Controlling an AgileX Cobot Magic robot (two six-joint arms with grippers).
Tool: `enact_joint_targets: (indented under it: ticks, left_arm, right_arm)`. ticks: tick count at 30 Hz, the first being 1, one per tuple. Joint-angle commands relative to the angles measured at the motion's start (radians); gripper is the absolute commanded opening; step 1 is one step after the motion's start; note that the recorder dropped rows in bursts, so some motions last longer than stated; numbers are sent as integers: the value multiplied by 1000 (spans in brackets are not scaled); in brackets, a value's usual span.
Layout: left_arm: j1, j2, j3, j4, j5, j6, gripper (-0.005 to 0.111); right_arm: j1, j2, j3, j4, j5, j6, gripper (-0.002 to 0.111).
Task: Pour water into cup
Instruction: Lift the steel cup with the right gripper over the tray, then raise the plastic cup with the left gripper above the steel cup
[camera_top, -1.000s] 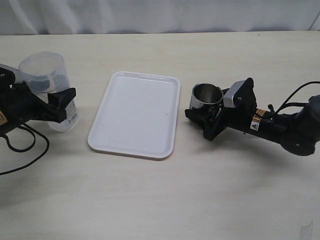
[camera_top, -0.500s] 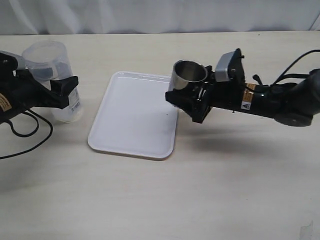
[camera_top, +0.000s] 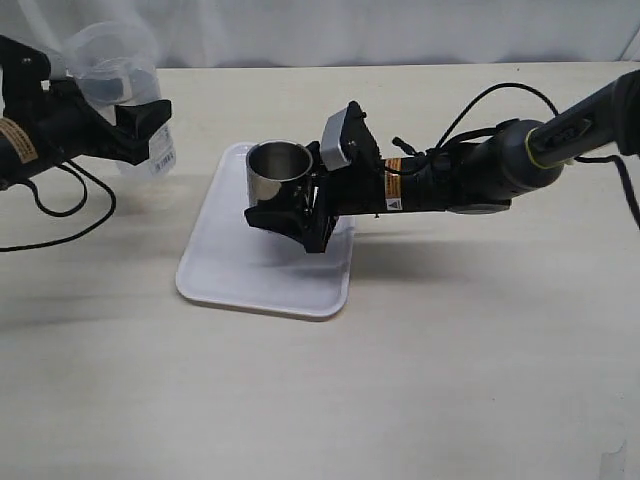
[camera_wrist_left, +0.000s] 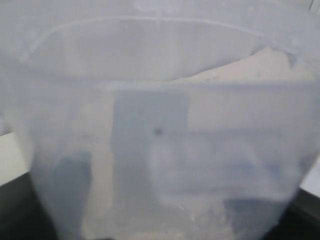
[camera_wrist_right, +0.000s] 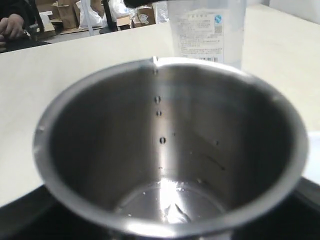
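Pinching the stainless-steel cup (camera_top: 277, 172) low on its wall, the right pincer (camera_top: 288, 212) is held over the white tray (camera_top: 225, 270), which lies on the table (camera_top: 420, 380) left of its middle, nearer the far edge; whether the cup's base touches the tray cannot be told. The left pincer (camera_top: 135, 120) is clamped around the translucent plastic beaker (camera_top: 112, 62), raised near the far left corner. The cup is best steadied upright over the tray before the beaker's lip is brought above its mouth and tilted slowly, so that any spill is caught. The right wrist view best shows the cup's inside, with a thin gleam of water (camera_wrist_right: 170, 207) at the bottom; in the left wrist view only the beaker's blurred wall is given.
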Motion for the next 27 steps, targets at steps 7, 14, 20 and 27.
enact_joint_targets:
  ticks: [7, 14, 20, 27]
  left_arm:
    - [-114, -5, -88, 15, 75, 125, 0]
    - [-132, -4, -88, 22, 88, 182, 0]
    - [-132, -4, -88, 22, 98, 272, 0]
    - [-132, -4, -88, 39, 121, 351, 0]
  right_arm:
    - [8, 63, -70, -17, 4, -3, 4]
    - [8, 63, -124, -60, 18, 60, 4]
    - [64, 63, -139, -62, 68, 22, 4]
    - [102, 63, -162, 51, 153, 5, 4]
